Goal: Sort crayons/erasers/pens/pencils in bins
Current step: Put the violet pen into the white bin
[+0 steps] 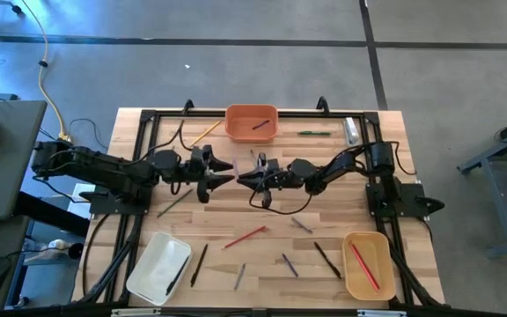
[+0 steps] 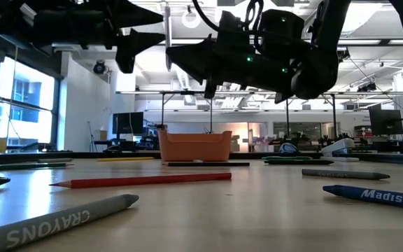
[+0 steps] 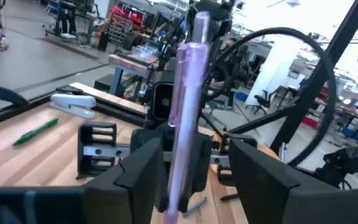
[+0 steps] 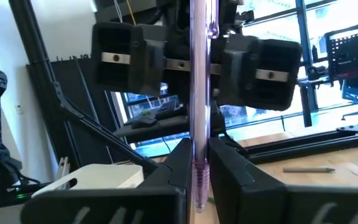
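Observation:
A clear pink-violet pen (image 4: 199,74) stands upright in the air over the table's middle, thin in the low view (image 2: 166,31). My right gripper (image 4: 199,158) is shut on it and shows right of centre from above (image 1: 246,174). My left gripper (image 3: 194,177) faces it from the table's left (image 1: 223,167), open, one finger on either side of the pen without touching it. The orange bin (image 1: 252,132) sits at the far edge with one dark stick inside. The white bin (image 1: 152,264) is near left and the tan bin (image 1: 368,273) near right. My right gripper pinches the pen between its two fingers at the lower part of the barrel (image 4: 199,134). The fingers come level from the table's right and lie across the pen. The pen is upright and lifted clear, most of its length standing above the fingers.
Loose sticks lie on the near half: a red pencil (image 1: 245,236), a grey crayon (image 2: 61,217), a blue crayon (image 2: 376,196), several dark ones. A green pen (image 1: 315,133) and a white-grey stapler (image 1: 351,130) lie far right. A black frame borders the table.

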`<state>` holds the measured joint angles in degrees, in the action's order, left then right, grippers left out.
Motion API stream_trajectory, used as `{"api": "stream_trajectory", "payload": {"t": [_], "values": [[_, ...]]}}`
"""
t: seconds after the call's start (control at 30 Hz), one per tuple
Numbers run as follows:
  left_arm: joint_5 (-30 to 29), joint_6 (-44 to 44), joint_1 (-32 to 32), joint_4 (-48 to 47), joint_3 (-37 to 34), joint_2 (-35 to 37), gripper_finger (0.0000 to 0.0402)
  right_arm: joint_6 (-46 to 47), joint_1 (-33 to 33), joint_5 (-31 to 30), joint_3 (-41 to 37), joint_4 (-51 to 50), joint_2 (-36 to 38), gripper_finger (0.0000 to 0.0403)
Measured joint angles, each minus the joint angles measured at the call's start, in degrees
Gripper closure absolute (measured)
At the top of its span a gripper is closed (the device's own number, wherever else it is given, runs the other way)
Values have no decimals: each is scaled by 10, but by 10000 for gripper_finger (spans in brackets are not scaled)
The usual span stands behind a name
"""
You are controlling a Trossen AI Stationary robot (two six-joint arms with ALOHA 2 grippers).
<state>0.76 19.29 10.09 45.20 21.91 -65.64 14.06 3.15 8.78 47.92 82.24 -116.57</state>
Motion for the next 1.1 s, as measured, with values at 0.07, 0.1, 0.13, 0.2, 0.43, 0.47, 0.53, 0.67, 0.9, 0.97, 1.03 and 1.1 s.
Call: {"api": "stream_trajectory", "payload": {"t": [0.07,0.1,0.13,0.2,0.43,0.47,0.53,0.67,0.9,0.97,1.03,1.1], "values": [[-1,-1,1,6,3,-12,217,0,-3,0,0,0,0,380],[-1,-5,1,15,4,-19,216,0,-5,0,0,0,0,380],[-1,-10,1,23,7,-24,216,1,-6,0,0,2,0,380],[0,-18,1,37,11,-33,219,2,-8,1,0,3,0,380],[26,-30,1,87,13,-65,269,4,-9,0,0,4,0,379],[30,-30,1,91,13,-68,280,4,-9,0,0,4,0,379],[33,-35,1,93,13,-69,305,5,-9,-1,0,4,0,375],[36,-58,1,94,13,-66,358,-18,-14,-11,0,6,0,354],[50,-60,18,57,13,-37,384,-21,-21,-41,1,-7,0,277],[49,-60,21,26,12,-18,383,-23,-20,-43,1,-20,0,255],[46,-60,23,-4,14,5,385,-25,-21,-42,1,-28,0,234],[40,-60,24,-63,24,28,386,-26,-20,-42,1,-38,0,217]]}}
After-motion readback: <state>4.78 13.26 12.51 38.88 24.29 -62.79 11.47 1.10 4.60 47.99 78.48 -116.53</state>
